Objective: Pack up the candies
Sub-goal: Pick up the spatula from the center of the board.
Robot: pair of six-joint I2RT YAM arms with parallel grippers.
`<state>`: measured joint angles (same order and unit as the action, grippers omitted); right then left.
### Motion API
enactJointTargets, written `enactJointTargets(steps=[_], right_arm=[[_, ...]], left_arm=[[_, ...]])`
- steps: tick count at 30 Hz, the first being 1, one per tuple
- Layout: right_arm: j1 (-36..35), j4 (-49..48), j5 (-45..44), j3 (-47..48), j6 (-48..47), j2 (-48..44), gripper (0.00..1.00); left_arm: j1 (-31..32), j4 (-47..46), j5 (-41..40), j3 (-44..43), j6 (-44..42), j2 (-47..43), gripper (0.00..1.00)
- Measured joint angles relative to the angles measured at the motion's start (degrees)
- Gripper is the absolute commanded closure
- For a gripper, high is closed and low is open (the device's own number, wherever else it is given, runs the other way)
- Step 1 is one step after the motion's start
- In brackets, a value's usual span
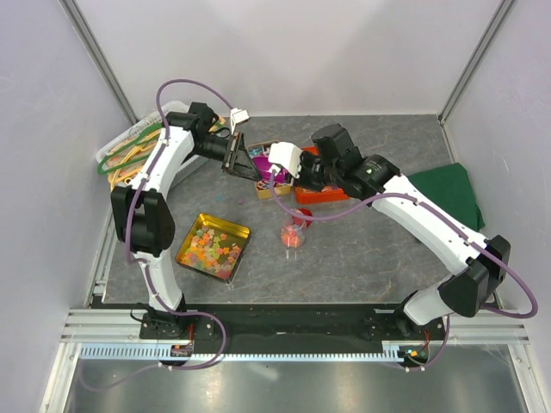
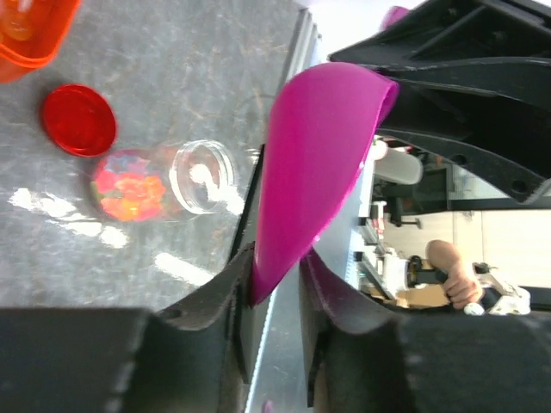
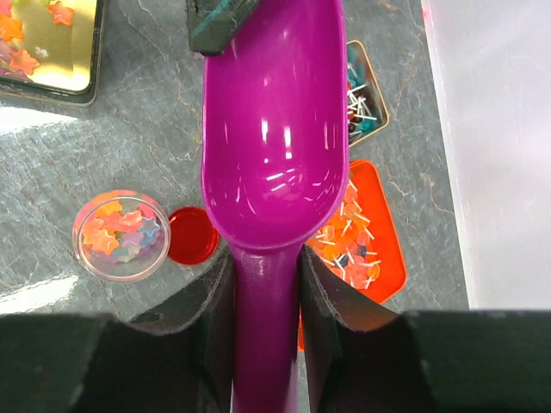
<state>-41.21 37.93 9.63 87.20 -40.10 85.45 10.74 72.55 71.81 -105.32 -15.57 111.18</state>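
Right tool (image 3: 265, 277) grasps the one purple scoop (image 3: 275, 129); left tool's (image 2: 275, 275) hold, I cannot tell.

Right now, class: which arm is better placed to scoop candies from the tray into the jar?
Right. The right fingers clamp the scoop by its handle, ready for the candies; the left fingers only sit at its rim.

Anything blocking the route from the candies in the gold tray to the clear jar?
Nothing visible. Bare table lies between the square gold tray of pastel candies and the clear jar, open, its round red lid beside it. The right gripper holds the purple plastic scoop.
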Motion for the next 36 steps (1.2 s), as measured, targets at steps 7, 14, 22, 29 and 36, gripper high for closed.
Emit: enactJointTargets(steps=[7, 14, 22, 29, 36], right_arm=[[-0.6, -1.1, -0.4, 0.0, -0.9, 0.0, 1.00], [-0.7, -1.3, -0.5, -0.4, -1.3, 0.0, 1.00], [-0.7, 0.5, -0.7, 0.7, -1.3, 0.5, 1.00], [-0.7, 1.6, -0.6, 4.2, -1.3, 1.5, 1.00], [-0.7, 2.7, -0.5, 4.3, -1.3, 1.7, 1.00]], left_arm=[[-2.8, -3.3, -2.1, -2.7, 0.4, 0.0, 0.48], [-11.0, -6.1, -3.3, -5.5, -0.2, -2.4, 0.42], [-12.8, -8.3, -18.5, 16.2, -10.8, -16.6, 0.42], [-13.7, -12.0, -30.9, 32.7, -15.1, -20.3, 0.40], [-14.4, -20.3, -41.9, 40.9, -16.0, -27.3, 0.42]])
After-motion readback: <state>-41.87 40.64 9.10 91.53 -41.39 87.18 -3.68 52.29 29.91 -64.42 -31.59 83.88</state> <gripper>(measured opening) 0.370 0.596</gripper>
